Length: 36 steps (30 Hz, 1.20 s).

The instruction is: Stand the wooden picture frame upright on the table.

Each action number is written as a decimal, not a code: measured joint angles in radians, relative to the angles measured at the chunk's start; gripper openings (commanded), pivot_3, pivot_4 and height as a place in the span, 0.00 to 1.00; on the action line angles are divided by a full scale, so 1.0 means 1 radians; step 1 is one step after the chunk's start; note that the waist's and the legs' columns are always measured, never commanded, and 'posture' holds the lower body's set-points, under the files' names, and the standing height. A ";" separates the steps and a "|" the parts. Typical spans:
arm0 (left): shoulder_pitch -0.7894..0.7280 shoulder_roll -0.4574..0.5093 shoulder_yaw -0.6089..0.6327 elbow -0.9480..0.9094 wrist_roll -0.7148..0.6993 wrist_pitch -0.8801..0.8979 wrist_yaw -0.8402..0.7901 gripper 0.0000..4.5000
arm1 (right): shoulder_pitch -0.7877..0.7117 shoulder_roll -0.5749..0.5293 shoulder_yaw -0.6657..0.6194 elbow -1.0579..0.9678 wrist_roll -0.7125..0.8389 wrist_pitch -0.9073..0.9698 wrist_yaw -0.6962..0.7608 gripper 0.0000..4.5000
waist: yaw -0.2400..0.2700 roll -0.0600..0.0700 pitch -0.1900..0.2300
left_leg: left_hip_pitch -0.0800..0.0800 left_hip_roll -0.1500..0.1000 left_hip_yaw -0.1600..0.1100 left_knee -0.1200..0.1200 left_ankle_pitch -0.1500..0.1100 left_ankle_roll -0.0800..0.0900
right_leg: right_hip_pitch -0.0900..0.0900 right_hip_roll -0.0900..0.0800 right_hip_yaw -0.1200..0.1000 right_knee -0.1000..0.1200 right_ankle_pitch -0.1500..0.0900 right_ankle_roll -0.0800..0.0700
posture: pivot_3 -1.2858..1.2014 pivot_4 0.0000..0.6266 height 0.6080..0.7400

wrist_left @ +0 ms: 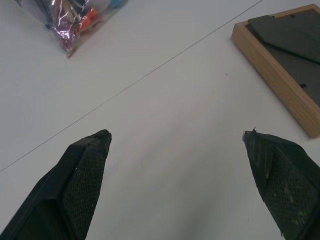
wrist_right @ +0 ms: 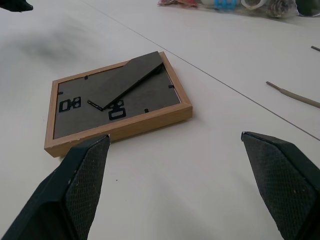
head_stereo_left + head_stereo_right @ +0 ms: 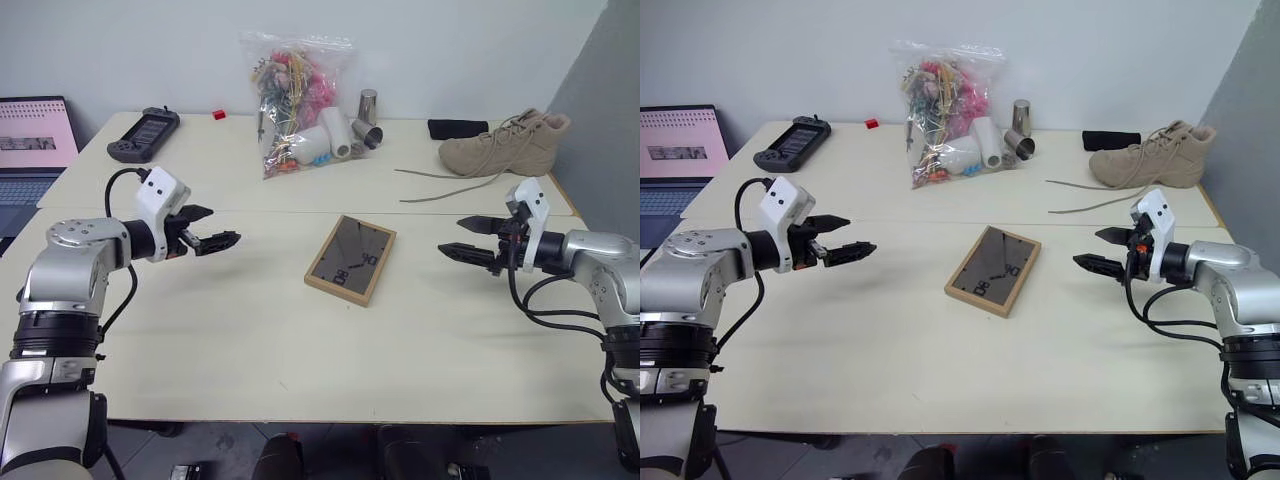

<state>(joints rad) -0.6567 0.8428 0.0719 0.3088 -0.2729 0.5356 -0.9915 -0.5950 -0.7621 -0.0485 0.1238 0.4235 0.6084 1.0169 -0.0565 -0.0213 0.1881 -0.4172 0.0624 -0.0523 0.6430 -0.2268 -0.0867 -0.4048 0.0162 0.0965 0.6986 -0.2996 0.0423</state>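
Midway back, left side: left gripper [image 3: 208, 228] hangs above the table [image 3: 230, 340], fingers spread wide, nothing between them, pointing inward toward the middle.
Midway back, right side: right gripper [image 3: 468, 238] hangs at about the same height, fingers [image 2: 82, 175] also spread wide and empty, pointing inward toward the left one.
Between the grippers: wooden picture frame [image 3: 350, 259] lies flat, face down, dark back upward, stand flap [image 2: 127, 77] slightly lifted off the back.
Frame's long axis: runs from near-left to far-right, at a slant to the table edge.
Which arm is nearer: by my reading the right; the frame sits a little to the right of the midpoint, and the right wrist view has it just ahead of the fingertips, while the left wrist view catches one corner off to the side.
Step in hand: judged as approach; neither gripper touches the frame.
Far side: a clear bag of oddments [image 3: 297, 100], a tan boot [image 3: 505, 145] and a black handheld device [image 3: 144, 133], all well apart from the frame.
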 measured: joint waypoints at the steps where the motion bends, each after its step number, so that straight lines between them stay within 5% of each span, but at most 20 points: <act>1: 0.000 -0.011 -0.001 0.003 0.001 -0.005 0.000 0.85 | 0.000 0.015 0.004 0.001 -0.008 -0.009 -0.009 0.88 | 0.000 0.000 0.000 | 0.000 0.000 0.000 0.000 0.000 0.000 | 0.000 0.000 0.000 0.000 0.000 0.000 | 0.52 0.24 1.00; 17: -0.002 -0.308 -0.124 0.134 0.117 -0.234 0.132 0.03 | -0.053 0.273 0.169 0.269 -0.296 -0.272 -0.256 0.00 | 0.000 0.000 0.000 | 0.000 0.000 0.000 0.001 0.000 0.000 | 0.000 0.000 0.000 0.002 0.000 0.000 | 0.52 0.24 1.00; 25: 0.059 -0.386 -0.150 0.018 0.115 -0.190 0.157 0.01 | -0.113 0.381 0.172 0.333 -0.333 -0.314 -0.322 0.00 | -0.001 0.000 0.000 | 0.000 -0.001 0.000 0.001 0.000 0.000 | 0.000 -0.001 0.000 0.003 0.000 0.000 | 0.52 0.24 1.00; 36: 0.177 -0.319 -0.174 -0.206 0.085 -0.041 0.077 0.01 | -0.132 0.424 0.180 0.374 -0.342 -0.325 -0.304 0.00 | -0.006 0.000 0.000 | 0.001 0.000 0.000 0.001 0.000 0.000 | 0.000 0.000 0.000 0.004 0.000 0.000 | 0.52 0.24 1.00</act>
<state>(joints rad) -0.4794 0.5237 -0.1018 0.1031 -0.1874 0.4944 -0.9141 -0.7265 -0.3381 0.1316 0.4982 0.0810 0.2831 0.7127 -0.0621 -0.0215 0.1879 -0.4166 0.0619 -0.0525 0.6439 -0.2266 -0.0869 -0.4050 0.0158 0.0967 0.7025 -0.2994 0.0420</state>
